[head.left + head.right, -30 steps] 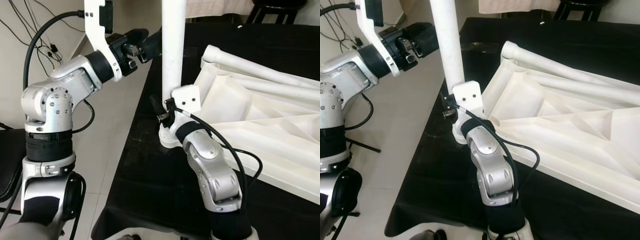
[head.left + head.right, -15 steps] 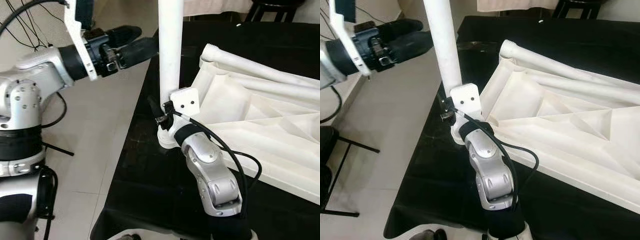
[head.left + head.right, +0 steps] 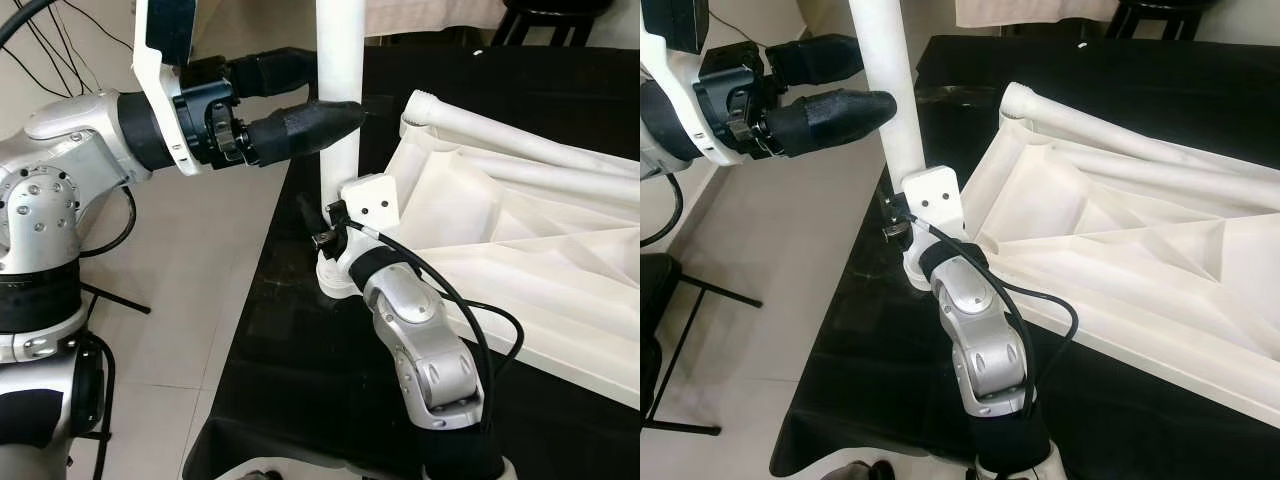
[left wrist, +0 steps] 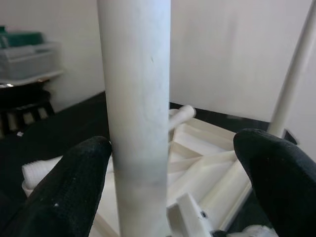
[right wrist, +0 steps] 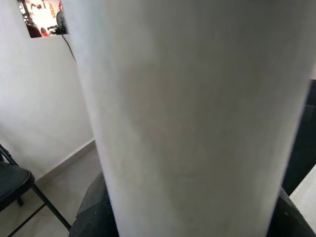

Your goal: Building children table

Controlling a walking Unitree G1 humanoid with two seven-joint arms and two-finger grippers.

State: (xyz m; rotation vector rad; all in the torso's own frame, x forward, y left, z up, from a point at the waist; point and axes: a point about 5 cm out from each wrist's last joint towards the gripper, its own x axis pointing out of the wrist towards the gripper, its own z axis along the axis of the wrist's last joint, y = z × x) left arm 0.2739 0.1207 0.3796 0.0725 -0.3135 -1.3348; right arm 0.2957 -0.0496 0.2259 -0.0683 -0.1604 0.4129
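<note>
Leg (image 3: 341, 110) upright at the near corner of the inverted white tabletop (image 3: 500, 230), which lies on the black-covered counter (image 3: 290, 350). Leg base sits in a round socket (image 3: 333, 280) at that corner. A second leg (image 3: 520, 130) is lying loose along the far edge of the tabletop.

Step in hand, by my reading: seating or screwing this leg into its socket. To do it well, keep the leg plumb over the socket so it does not bind, hold low with one arm and steady or turn high with the other, and close on the shaft squarely, not at a slant.

Right end effector (image 3: 328, 228): low on the leg, just above the socket. In the right wrist view the leg presses close against the lens with black fingers (image 5: 96, 207) on either side; it looks clamped on the shaft.

Left end effector (image 4: 168, 163): higher up, fingers spread wide, straddling the leg. One finger (image 4: 74, 182) touches or nearly touches the shaft; the other finger (image 4: 281, 168) stands well apart. Not yet gripping.
</note>
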